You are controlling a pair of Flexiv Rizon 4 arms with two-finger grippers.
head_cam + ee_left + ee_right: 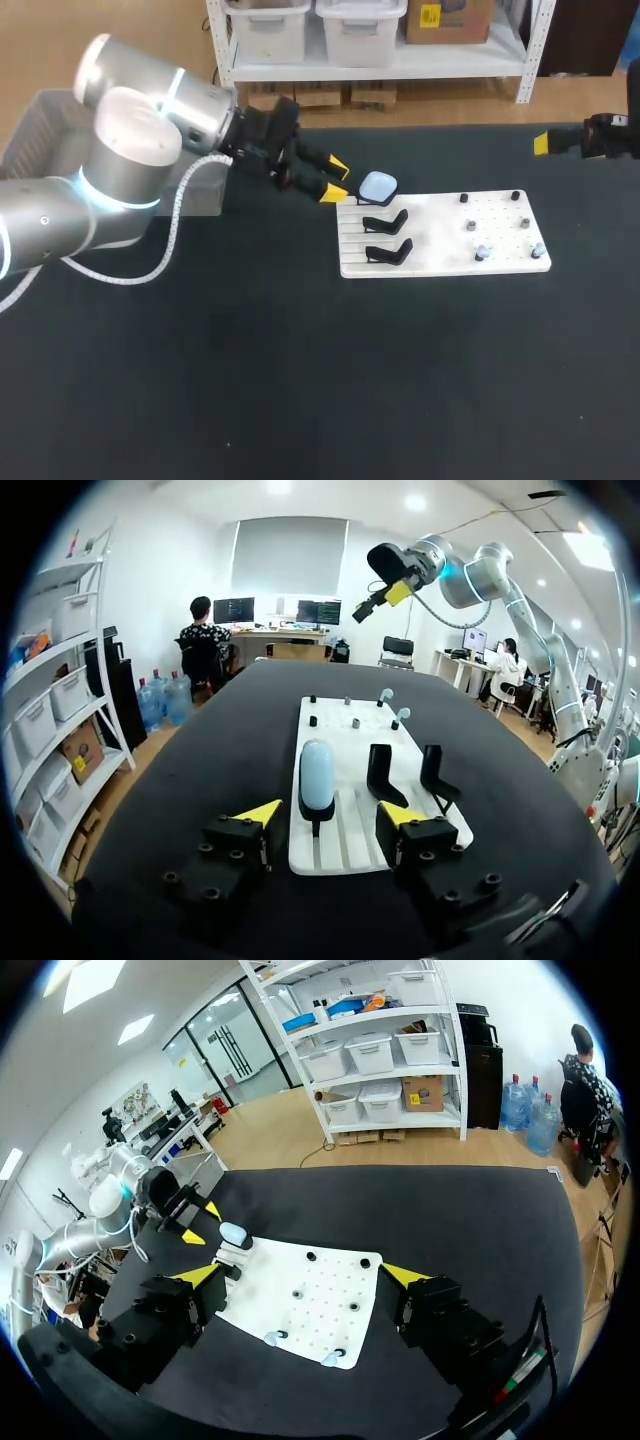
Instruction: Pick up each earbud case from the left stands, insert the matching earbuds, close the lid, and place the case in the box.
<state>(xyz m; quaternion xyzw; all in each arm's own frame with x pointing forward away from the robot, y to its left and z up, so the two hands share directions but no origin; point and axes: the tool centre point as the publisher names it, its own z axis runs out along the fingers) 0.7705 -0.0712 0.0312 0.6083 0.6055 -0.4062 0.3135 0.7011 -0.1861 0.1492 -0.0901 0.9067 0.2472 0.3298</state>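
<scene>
A pale blue earbud case (377,186) (317,773) (235,1233) stands upright on the farthest of three black stands at the left end of a white board (440,232) (345,830) (300,1295). The two nearer stands (387,221) (391,252) are empty. Small earbuds (482,253) sit on pegs at the board's right end. My left gripper (336,179) (330,813) is open just left of the case, which lies ahead between its fingers, untouched. At the table's far right my right gripper (545,143) (302,1275) hangs open and empty, well above the board.
A grey plastic box (40,135) stands at the table's back left, partly hidden behind my left arm. The black tabletop (320,380) stretches in front of the board.
</scene>
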